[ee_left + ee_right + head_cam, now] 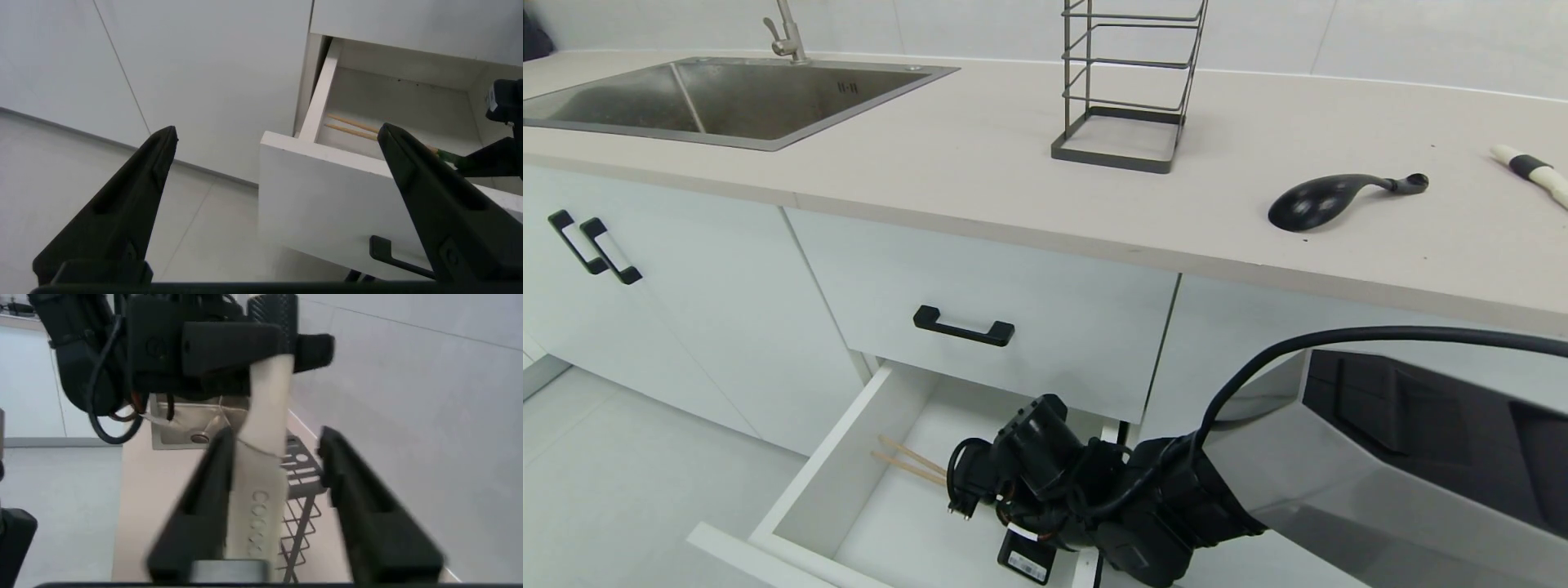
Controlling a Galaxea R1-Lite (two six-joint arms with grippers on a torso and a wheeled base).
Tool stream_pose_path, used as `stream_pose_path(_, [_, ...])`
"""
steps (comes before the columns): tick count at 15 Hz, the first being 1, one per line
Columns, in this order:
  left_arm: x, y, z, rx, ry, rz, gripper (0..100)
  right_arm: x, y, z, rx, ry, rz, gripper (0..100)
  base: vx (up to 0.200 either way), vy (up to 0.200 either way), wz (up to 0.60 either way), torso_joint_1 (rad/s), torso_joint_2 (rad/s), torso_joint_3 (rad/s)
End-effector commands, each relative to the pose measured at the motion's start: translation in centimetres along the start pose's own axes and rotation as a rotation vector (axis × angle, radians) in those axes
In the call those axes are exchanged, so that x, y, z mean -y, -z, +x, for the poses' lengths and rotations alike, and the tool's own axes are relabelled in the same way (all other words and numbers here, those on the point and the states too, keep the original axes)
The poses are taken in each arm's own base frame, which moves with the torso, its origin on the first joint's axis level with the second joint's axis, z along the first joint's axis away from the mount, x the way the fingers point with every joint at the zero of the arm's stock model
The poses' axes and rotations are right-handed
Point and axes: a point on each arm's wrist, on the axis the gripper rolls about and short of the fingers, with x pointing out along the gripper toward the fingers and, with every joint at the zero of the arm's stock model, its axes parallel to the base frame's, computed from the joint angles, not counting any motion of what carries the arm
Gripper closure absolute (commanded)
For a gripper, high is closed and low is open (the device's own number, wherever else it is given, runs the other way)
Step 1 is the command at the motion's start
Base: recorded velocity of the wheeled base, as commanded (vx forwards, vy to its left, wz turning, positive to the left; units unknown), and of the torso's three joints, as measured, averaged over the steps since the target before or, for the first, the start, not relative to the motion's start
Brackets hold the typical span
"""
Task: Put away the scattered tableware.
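My right jaws (274, 445) clamp a pair of wooden chopsticks; my left jaws (278, 135) gape, released, facing the open drawer's (327, 175) front corner.

- My right arm (1380, 482) wears a silver-grey, angular shell with a dark inset panel.
- A thick black cable (1339, 333) arcs from it to my wrist (1152, 506), which is all black (thinner wires loop around it).
- A small white label (1025, 565) sits there.
- My left gripper (276, 139) has two matte black fingers (122, 212), wedge-shaped and tapering.
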Motion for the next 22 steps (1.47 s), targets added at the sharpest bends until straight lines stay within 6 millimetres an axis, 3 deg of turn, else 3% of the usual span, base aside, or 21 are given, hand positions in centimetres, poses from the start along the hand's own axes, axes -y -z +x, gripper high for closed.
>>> stream_pose_path(1, [0.0, 0.0, 0.0, 0.0, -0.001, -0.001, 0, 0.0, 0.1, 0.1, -0.004, 0.0, -0.008, 100, 0.0, 0.0, 0.0, 0.0, 0.0, 0.0])
stream_pose_path(3, [0.0, 0.0, 0.0, 0.0, -0.001, -0.001, 0, 0.0, 0.0, 0.0, 0.0, 0.003, -0.014, 100, 0.0, 0.0, 0.0, 0.0, 0.0, 0.0])
stream_pose_path(4, [0.0, 0.0, 0.0, 0.0, -0.001, -0.001, 0, 0.1, -0.1, 0.0, 0.002, 0.005, -0.014, 0, 0.0, 0.0, 0.0, 0.0, 0.0, 0.0])
stream_pose_path(7, [0.0, 0.0, 0.0, 0.0, -0.001, -0.001, 0, 0.4, -0.8, -1.2, 0.032, 0.016, -0.013, 0, 0.0, 0.0, 0.0, 0.0, 0.0, 0.0])
stream_pose_path(11, [0.0, 0.0, 0.0, 0.0, -0.001, 0.001, 0, 0.7, -2.9, -5.7, 0.133, 0.041, -0.02, 0, 0.0, 0.0, 0.0, 0.0, 0.0, 0.0])
stream_pose_path(13, [0.0, 0.0, 0.0, 0.0, -0.001, 0.001, 0, 0.5, -3.2, -6.4, 0.148, 0.041, -0.025, 0, 0.0, 0.0, 0.0, 0.0, 0.0, 0.0])
stream_pose_path(14, [0.0, 0.0, 0.0, 0.0, -0.001, -0.001, 0, 0.5, -4.3, -8.8, 0.214, 0.043, -0.03, 0, 0.0, 0.0, 0.0, 0.0, 0.0, 0.0])
stream_pose_path(15, [0.0, 0.0, 0.0, 0.0, -0.001, -0.001, 0, 0.6, -4.7, -9.3, 0.238, 0.03, -0.031, 0, 0.0, 0.0, 0.0, 0.0, 0.0, 0.0])
stream_pose_path(18, [0.0, 0.0, 0.0, 0.0, -0.001, -0.001, 0, 0.0, -6.2, -13.9, 0.397, -0.105, -0.051, 0, 0.0, 0.0, 0.0, 0.0, 0.0, 0.0])
stream_pose_path(20, [0.0, 0.0, 0.0, 0.0, -0.001, -0.001, 0, -0.3, -5.7, -15.3, 0.431, -0.151, -0.041, 0, 0.0, 0.0, 0.0, 0.0, 0.0, 0.0])
stream_pose_path(22, [0.0, 0.0, 0.0, 0.0, -0.001, -0.001, 0, -0.6, -4.8, -15.2, 0.483, -0.172, -0.043, 0, 0.0, 0.0, 0.0, 0.0, 0.0, 0.0])
